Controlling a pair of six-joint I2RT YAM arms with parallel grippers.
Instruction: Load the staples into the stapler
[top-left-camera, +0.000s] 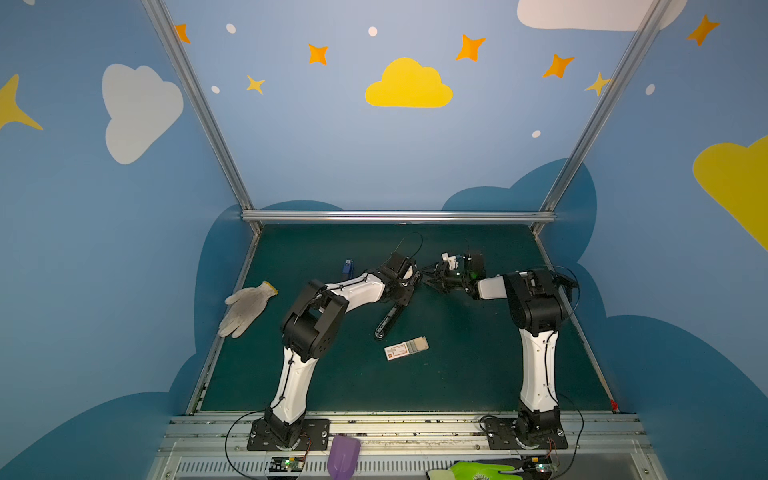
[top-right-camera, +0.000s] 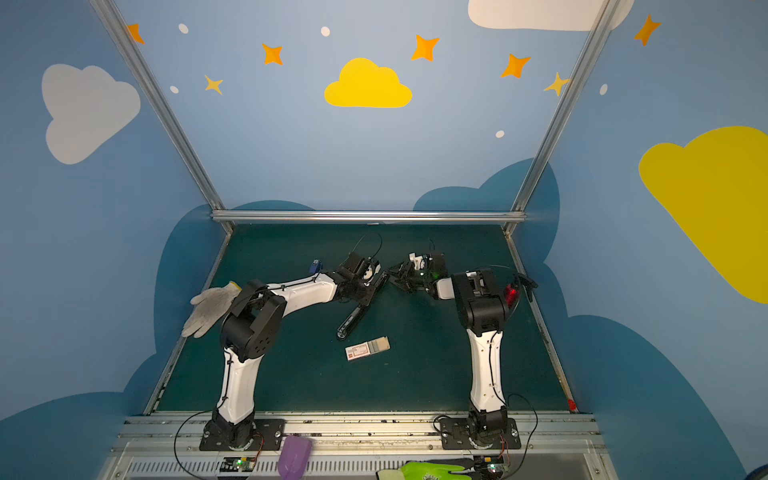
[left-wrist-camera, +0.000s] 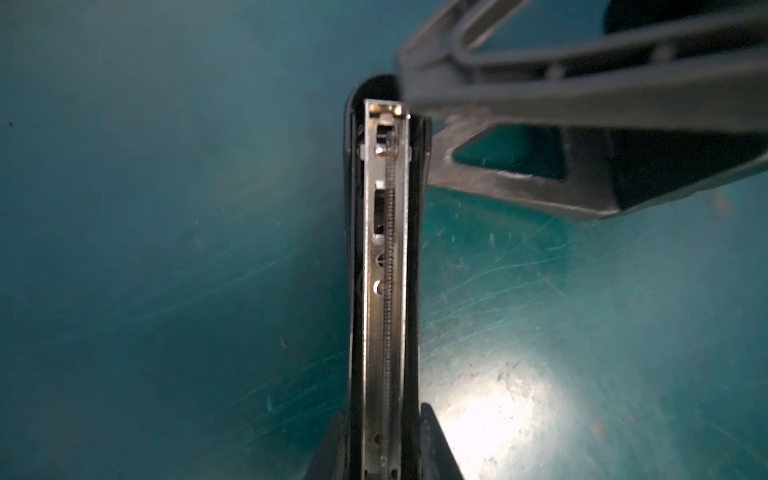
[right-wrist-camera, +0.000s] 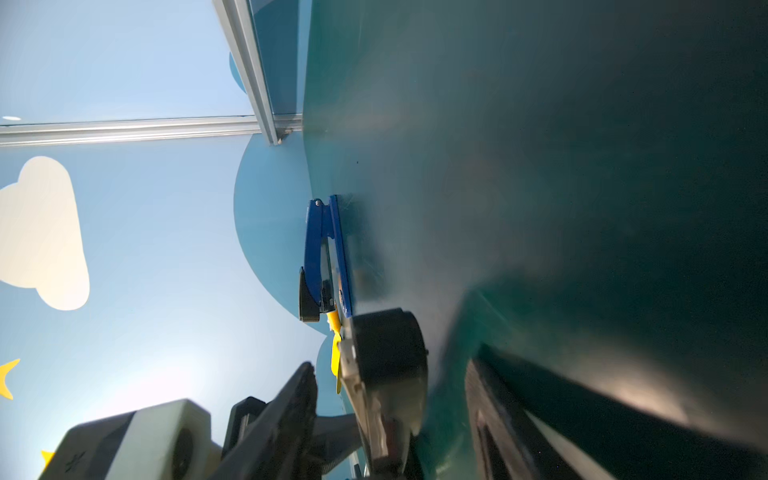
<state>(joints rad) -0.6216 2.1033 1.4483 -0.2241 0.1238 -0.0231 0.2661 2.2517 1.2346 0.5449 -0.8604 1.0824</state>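
Observation:
My left gripper (top-left-camera: 409, 286) (left-wrist-camera: 384, 411) is shut on the black stapler (left-wrist-camera: 384, 249), which is swung open. Its bare metal channel with a spring faces the left wrist camera. A black part of the stapler (top-left-camera: 388, 322) (top-right-camera: 353, 320) reaches down from the gripper toward the front. My right gripper (top-left-camera: 428, 276) (right-wrist-camera: 390, 370) is open, its fingers (left-wrist-camera: 540, 91) on either side of the stapler's far end (right-wrist-camera: 386, 353) with gaps on both sides. The staples (top-left-camera: 415, 345) lie in grey rows in the half-open white box (top-left-camera: 399, 351) (top-right-camera: 361, 352) on the green mat, nearer the front.
A white glove (top-left-camera: 247, 307) lies at the mat's left edge. A small blue tool (top-left-camera: 348, 268) (right-wrist-camera: 324, 257) stands behind the left arm. A purple scoop (top-left-camera: 343, 455) and a green glove (top-left-camera: 478, 471) sit on the front rail. Aluminium posts frame the mat.

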